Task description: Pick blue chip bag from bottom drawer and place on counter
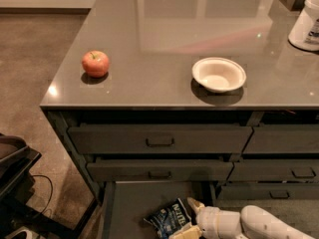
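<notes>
The blue chip bag [167, 217] lies crinkled on the floor of the open bottom drawer [128, 203], near the lower edge of the view. My gripper [190, 218] reaches in from the right at drawer level. Its two tan fingers [194, 204] stand apart, one above and one below the bag's right edge. The white arm trails off to the lower right. The glossy dark-grey counter [149, 39] spreads above the drawers.
A red apple [95, 63] and a white bowl [219, 74] sit on the counter, with a white container [306, 21] at the far right. Two shut handled drawer fronts [159, 141] are above the open drawer. Dark equipment [15, 168] stands on the floor at left.
</notes>
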`<state>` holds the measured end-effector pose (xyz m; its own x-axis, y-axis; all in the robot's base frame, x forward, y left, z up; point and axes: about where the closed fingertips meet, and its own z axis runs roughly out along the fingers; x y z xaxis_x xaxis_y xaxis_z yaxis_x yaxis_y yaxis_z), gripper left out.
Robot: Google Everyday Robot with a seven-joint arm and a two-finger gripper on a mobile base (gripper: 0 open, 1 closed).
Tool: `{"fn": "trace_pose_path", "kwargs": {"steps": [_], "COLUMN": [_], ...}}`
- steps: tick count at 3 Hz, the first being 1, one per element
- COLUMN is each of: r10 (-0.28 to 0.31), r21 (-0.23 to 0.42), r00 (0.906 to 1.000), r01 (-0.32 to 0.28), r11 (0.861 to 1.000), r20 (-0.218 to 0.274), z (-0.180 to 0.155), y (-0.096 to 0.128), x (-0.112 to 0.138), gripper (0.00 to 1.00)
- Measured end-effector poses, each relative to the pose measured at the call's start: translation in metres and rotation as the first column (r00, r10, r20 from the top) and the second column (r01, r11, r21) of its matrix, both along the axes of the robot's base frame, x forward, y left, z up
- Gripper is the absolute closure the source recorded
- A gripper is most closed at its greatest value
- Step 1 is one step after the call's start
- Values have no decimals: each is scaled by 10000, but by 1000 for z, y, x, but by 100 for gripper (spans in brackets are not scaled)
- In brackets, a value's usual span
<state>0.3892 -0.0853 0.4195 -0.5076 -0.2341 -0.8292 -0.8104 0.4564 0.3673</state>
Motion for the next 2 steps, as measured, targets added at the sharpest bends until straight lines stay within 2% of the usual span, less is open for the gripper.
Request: {"fn": "trace_pose_path", "kwargs": {"steps": [1,2], "r10": [-132,-146], "r21": [-96,-103], "r00": [9992,9984], "r01": [136,152], "r11": [9999,9998], "r20": [388,541], "z": [-48,-92], "y": [12,20], "x": [20,44], "gripper": [0,0]}}
